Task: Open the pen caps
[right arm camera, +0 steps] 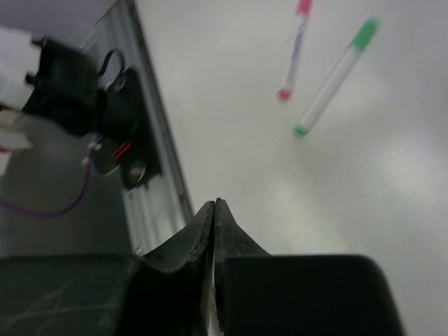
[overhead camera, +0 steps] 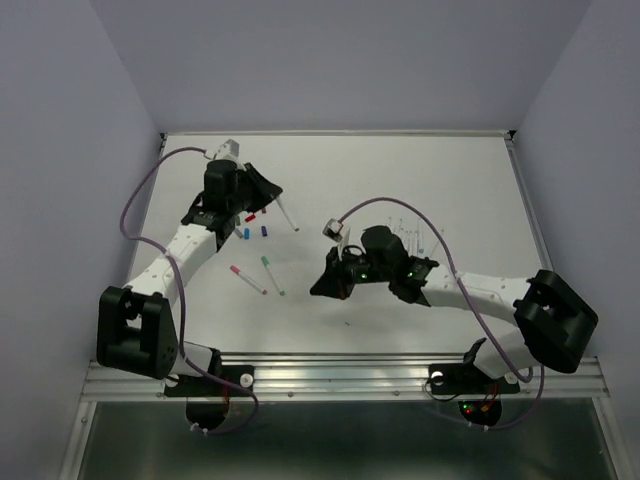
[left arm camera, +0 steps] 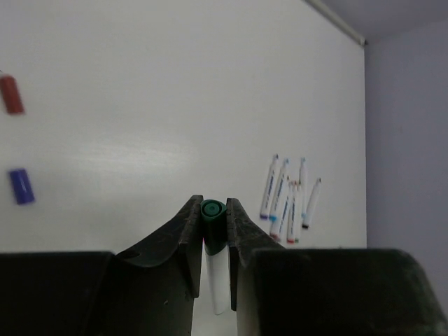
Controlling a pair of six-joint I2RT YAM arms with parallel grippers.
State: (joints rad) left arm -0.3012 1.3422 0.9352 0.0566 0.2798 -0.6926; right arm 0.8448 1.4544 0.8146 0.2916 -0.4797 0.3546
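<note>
White table (overhead camera: 400,170) fills the space between pale lilac walls (overhead camera: 60,120), with a metal rail (overhead camera: 340,372) along its near edge.

At the far left, the left gripper (left arm camera: 214,217) is clamped narrowly on a pen (overhead camera: 288,216). The left wrist view shows its green cap (left arm camera: 212,208) sitting between the fingertips, end-on to the camera, with the white barrel running back down between the jaws. From above, that pen juts out of the gripper to the right and toward the near side, its free end over the table.

Just beside and below the left gripper, loose caps lie on the table, among them a red cap (left arm camera: 10,94) and a blue cap (left arm camera: 21,186), apart from each other.

Nearer the rail, a pink pen (overhead camera: 247,278) and a green pen (overhead camera: 273,275) lie side by side, close but not touching. Each is coloured at both ends.

Right of them, the right gripper (right arm camera: 214,210) hangs low over the table near its middle. Its jaws are pressed together with nothing between them.

Farther right and toward the back, a cluster of pens (left arm camera: 287,199) lies roughly parallel, packed closely, just behind the right arm's wrist. Whether these carry caps is too small to tell.
</note>
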